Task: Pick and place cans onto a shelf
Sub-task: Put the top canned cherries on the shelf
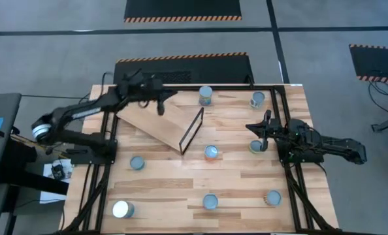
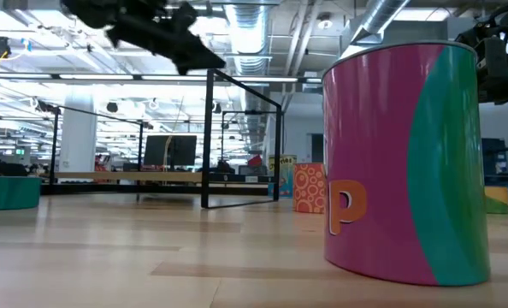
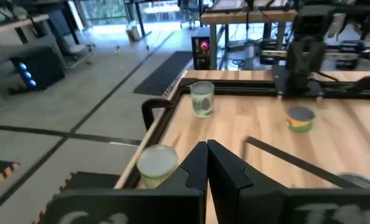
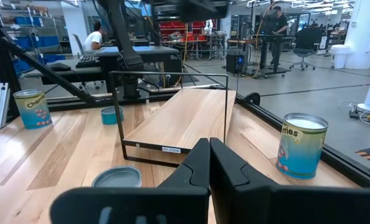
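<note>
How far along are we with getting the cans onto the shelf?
Nothing looks done: the shelf is bare and eight cans stand on the table. Nothing is in hand; the left tool hovers above the shelf and the right tool sits by a can, both shut and empty.

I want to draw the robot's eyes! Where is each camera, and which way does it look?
High: above the table, looking straight down; left pincer by the shelf, right pincer opposite.
Low: at tabletop height, looking level past a pink can; left arm overhead.
Left wrist: on the left arm, facing the right arm; its shut pincer shows.
Right wrist: on the right arm, facing the shelf; its shut pincer shows.
Shared: high and right wrist both show the shelf.
</note>
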Action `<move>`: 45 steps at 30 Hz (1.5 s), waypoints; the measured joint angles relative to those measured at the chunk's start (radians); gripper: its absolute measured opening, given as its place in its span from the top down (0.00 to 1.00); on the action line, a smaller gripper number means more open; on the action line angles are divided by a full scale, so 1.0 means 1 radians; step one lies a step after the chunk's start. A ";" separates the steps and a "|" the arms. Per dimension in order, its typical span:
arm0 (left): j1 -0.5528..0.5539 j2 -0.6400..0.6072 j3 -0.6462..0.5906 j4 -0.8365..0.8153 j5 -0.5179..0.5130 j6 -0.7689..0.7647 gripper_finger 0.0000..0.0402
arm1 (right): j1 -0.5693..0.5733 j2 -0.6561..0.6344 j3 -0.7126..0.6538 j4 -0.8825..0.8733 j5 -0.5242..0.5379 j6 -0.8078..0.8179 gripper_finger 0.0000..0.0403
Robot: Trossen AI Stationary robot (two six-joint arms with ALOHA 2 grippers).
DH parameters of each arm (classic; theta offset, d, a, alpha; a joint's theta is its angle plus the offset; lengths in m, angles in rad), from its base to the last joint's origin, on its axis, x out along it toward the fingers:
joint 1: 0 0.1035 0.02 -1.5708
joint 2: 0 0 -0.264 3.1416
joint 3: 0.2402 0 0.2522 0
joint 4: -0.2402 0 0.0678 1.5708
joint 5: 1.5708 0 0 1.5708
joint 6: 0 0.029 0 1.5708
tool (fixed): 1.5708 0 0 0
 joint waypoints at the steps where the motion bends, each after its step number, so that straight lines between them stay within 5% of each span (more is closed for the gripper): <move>1: 0.014 0.042 0.034 -0.011 0.020 0.001 1.00 | 0.000 0.000 0.000 0.000 0.000 0.000 0.96; 6: 0.052 0.239 0.196 -0.126 0.081 0.002 1.00 | 0.000 0.000 0.000 0.000 0.000 0.000 0.96; 17: 0.101 0.559 0.519 -0.374 0.036 -0.116 0.99 | 0.000 0.000 0.000 0.000 0.000 0.000 0.96; 24: 0.113 0.718 0.661 -0.412 -0.002 -0.216 0.87 | 0.000 0.000 0.000 0.000 0.000 0.000 0.96; 33: 0.098 0.816 0.731 -0.443 -0.009 -0.187 0.68 | 0.000 0.000 0.000 0.000 0.000 0.000 0.96; 45: 0.086 0.829 0.732 -0.388 0.000 -0.202 0.63 | 0.000 0.000 0.000 0.000 0.000 0.000 0.96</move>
